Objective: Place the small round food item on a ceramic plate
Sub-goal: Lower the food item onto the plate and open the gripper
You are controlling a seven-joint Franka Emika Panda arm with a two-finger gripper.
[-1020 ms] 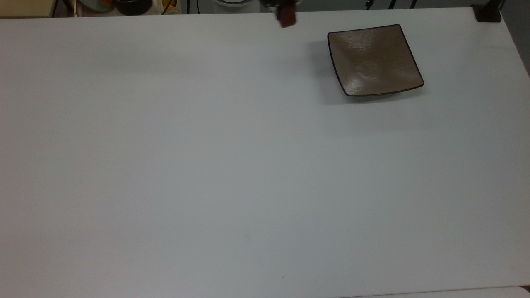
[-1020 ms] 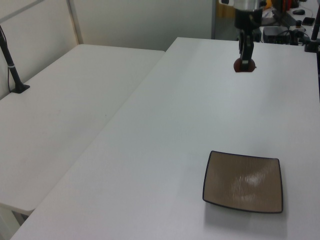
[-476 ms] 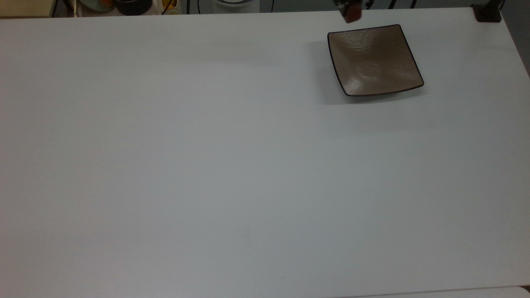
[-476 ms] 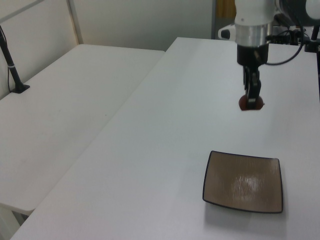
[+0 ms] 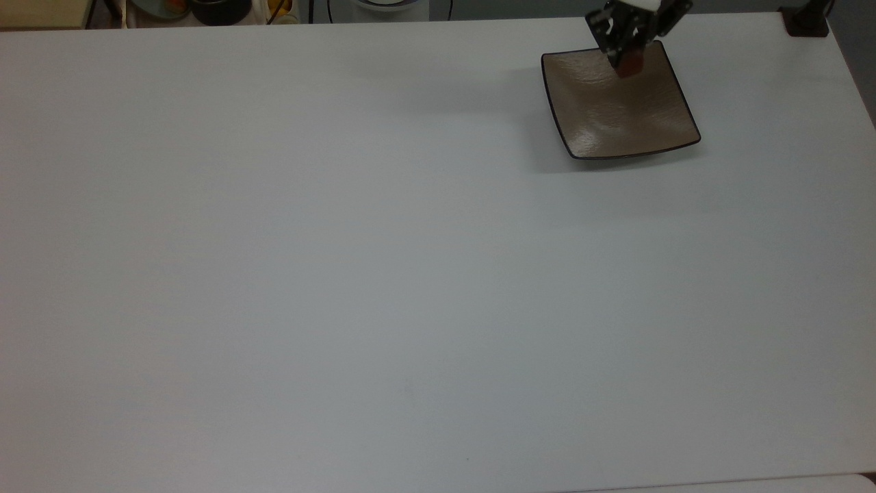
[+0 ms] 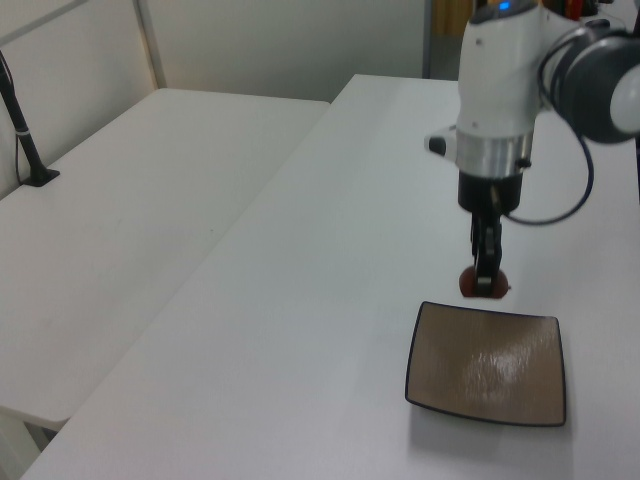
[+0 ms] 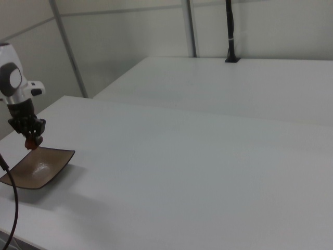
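The small round food item is a dark reddish-brown lump hanging in the air, and my gripper is shut on it. The ceramic plate is a square glossy tan-brown dish with a thin dark rim, resting on the white table. In the top view the item hangs over the plate's upper edge. In the left view it hovers just above the plate's far rim.
The white table stretches wide to the top view's left and bottom. A second white table adjoins it in the left view. A black post base stands at the top view's upper right corner. Bowls and clutter lie beyond the far edge.
The gripper has carried the food item toward the top view's right and lower, from beyond the plate's corner to above its upper edge. The plate has not moved.
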